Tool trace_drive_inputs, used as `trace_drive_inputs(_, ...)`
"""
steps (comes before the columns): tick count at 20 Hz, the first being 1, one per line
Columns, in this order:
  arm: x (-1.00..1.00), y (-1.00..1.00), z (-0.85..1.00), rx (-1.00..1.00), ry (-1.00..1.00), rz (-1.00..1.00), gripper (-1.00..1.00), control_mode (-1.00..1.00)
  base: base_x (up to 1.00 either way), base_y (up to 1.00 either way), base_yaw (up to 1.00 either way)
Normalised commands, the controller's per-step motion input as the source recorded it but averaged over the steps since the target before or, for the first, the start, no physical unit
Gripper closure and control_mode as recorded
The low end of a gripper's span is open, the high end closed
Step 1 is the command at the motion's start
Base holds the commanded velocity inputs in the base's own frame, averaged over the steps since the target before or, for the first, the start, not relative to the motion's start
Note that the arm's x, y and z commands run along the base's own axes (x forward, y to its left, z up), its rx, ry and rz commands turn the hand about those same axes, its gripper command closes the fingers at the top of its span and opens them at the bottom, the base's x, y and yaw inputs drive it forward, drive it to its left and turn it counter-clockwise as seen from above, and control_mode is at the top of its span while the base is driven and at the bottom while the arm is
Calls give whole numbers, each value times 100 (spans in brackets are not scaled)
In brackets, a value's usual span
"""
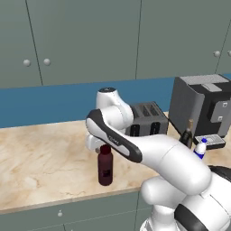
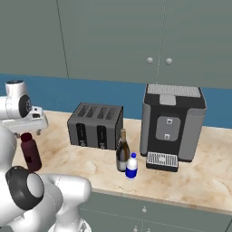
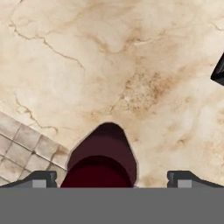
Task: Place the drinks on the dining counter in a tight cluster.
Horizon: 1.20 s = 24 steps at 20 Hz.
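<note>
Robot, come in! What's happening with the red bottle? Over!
Gripper open, right above maroon bottle. Bottle upright on worktop, not gripped. Nothing blocking.

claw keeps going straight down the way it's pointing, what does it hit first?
Most likely the dark maroon capped bottle: it stands upright on the beige veined marble worktop right under the open claw, between the finger tips. Depth is unclear, so the remaining gap can't be judged.

Kitchen: marble counter (image 2: 195,181) w/ toaster (image 2: 96,126), coffee machine (image 2: 172,128), grey-green cabinets (image 2: 113,41) above & below
</note>
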Motion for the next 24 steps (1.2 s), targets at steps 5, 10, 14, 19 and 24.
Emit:
trace_drive_inputs(5,-7,0,-17,0,0,0,-100,-100,0,0,0)
trace_drive_inputs(10,-5,0,-6,0,0,0,-100,-100,0,0,0)
trace_drive_inputs(14,-2,0,-25,0,0,0,-100,-100,0,0,0)
trace_drive_inputs(19,0,0,-3,0,0,0,-100,-100,0,0,0)
trace_drive_inputs(24,0,0,0,0,0,0,100,-100,0,0,0)
